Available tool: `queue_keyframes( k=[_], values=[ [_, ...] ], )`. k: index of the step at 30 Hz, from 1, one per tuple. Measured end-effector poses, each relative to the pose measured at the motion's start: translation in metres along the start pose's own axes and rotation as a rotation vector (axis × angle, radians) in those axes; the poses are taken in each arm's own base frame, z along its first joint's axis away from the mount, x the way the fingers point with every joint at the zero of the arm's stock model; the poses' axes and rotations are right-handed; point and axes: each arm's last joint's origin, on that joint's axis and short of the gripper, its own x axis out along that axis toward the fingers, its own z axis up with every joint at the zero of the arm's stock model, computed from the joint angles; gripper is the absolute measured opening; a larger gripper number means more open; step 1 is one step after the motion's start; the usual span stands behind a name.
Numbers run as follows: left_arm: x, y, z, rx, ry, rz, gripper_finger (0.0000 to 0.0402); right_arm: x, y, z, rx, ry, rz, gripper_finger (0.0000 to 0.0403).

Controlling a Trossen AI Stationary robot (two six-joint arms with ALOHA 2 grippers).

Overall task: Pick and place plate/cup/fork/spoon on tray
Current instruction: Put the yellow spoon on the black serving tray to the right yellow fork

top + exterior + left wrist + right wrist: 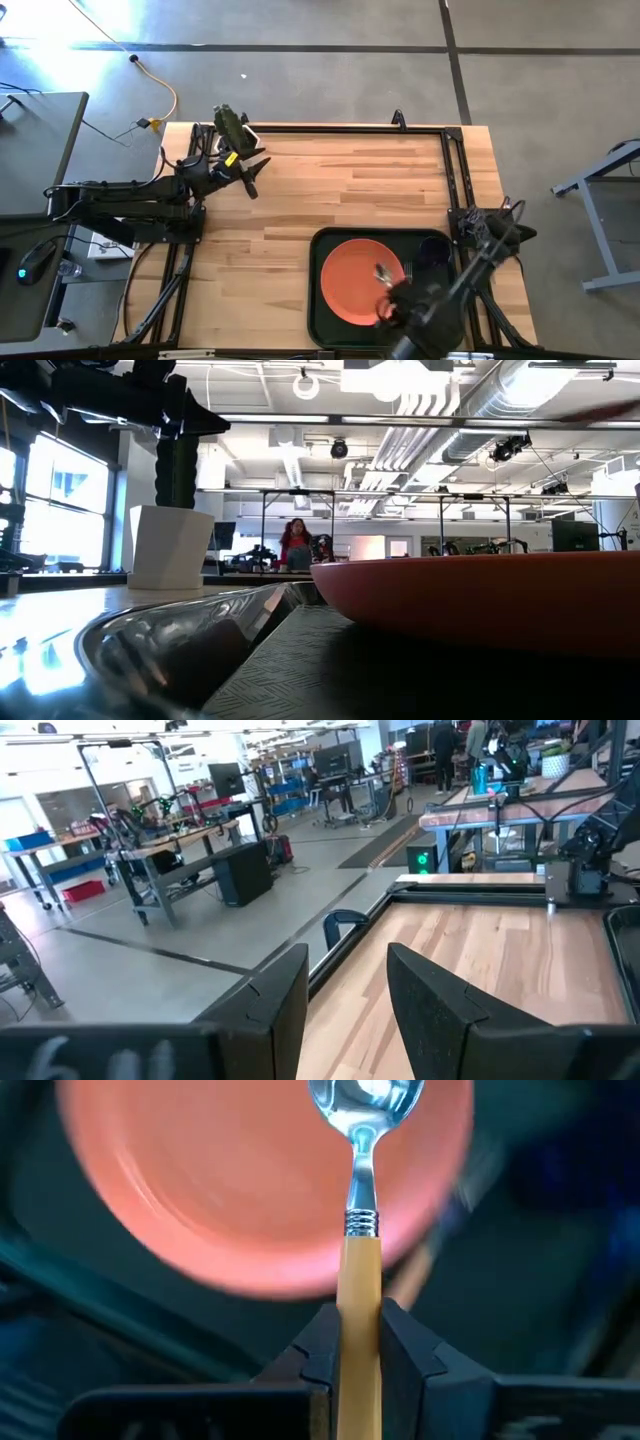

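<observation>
The dark green tray [325, 300] lies at the table's near right, with the orange plate [350, 280] on it and the dark purple cup [435, 250] in its far right corner. My right gripper [392, 305] is over the plate's near right part, shut on the spoon [360, 1230]. The spoon's silver bowl [383, 272] is over the plate [230, 1190]. A blurred tan handle [418, 1275] beside the plate may be the fork. My left gripper [250, 172] is open and empty at the table's far left. The plate [480, 600] and the tray's rim [190, 635] also show in the low view. My right gripper pinches the spoon's orange-tan handle [360, 1295] between its two fingers, which lie along the handle. The bowl [365, 1102] sticks out ahead of the fingertips, over the plate. I cannot tell whether the spoon touches the plate.
A white pot with a green cactus [230, 125] stands at the table's far left edge, close to my left gripper, and it also shows in the low view [170, 545]. Bare wood [330, 180] lies between the pot and the tray. A dark frame [455, 170] runs along the right edge.
</observation>
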Motion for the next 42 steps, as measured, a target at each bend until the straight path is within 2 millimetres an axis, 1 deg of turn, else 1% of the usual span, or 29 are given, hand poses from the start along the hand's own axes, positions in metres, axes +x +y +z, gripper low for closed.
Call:
queue_keyframes(
  k=[5, 7, 9, 14, 17, 20, 23, 27, 30, 36, 39, 42],
  values=[
    [0.0, 0.0, 0.0, 0.001, 0.0, 0.0, 0.0127, 0.013, -0.027, -0.048, 0.148, 0.095, -0.145, 0.0029],
    [0.0, 0.0, 0.0, 0.0, -0.002, 0.0, 0.0127, 0.02, -0.035, -0.061, 0.151, 0.148, -0.202, 0.0028],
    [0.0, 0.0, 0.001, -0.001, -0.006, 0.001, 0.0127, 0.028, -0.037, -0.067, 0.15, 0.182, -0.224, 0.0028],
    [0.0, 0.0, 0.001, -0.002, -0.01, 0.001, 0.0127, 0.051, -0.04, -0.063, 0.171, 0.168, -0.305, 0.0028],
    [0.0, 0.0, 0.001, -0.001, -0.008, 0.0, 0.0126, 0.066, -0.04, -0.06, 0.19, 0.2, -0.339, 0.0028],
    [0.0, 0.0, 0.0, 0.0, -0.004, -0.001, 0.0126, 0.079, -0.038, -0.058, 0.206, 0.206, -0.326, 0.0028],
    [0.0, 0.0, 0.0, 0.001, -0.004, -0.001, 0.0126, 0.09, -0.036, -0.053, 0.212, 0.173, -0.294, 0.0028],
    [0.0, 0.0, 0.0, 0.002, -0.001, -0.001, 0.0126, 0.104, -0.039, -0.045, 0.229, 0.14, -0.325, 0.0028],
    [0.0, 0.0, 0.0, 0.012, 0.001, -0.002, 0.0126, 0.113, -0.04, -0.042, 0.239, 0.141, -0.329, 0.0031],
    [0.0, 0.0, -0.001, 0.012, 0.008, -0.003, 0.0126, 0.123, -0.038, -0.043, 0.258, 0.174, -0.291, 0.0062],
    [0.0, 0.0, -0.002, 0.001, 0.015, -0.004, 0.0126, 0.122, -0.039, -0.042, 0.256, 0.162, -0.309, 0.0088],
    [0.0, 0.0, -0.002, -0.001, 0.016, -0.005, 0.0126, 0.114, -0.041, -0.039, 0.265, 0.097, -0.331, 0.0117]
  ],
)
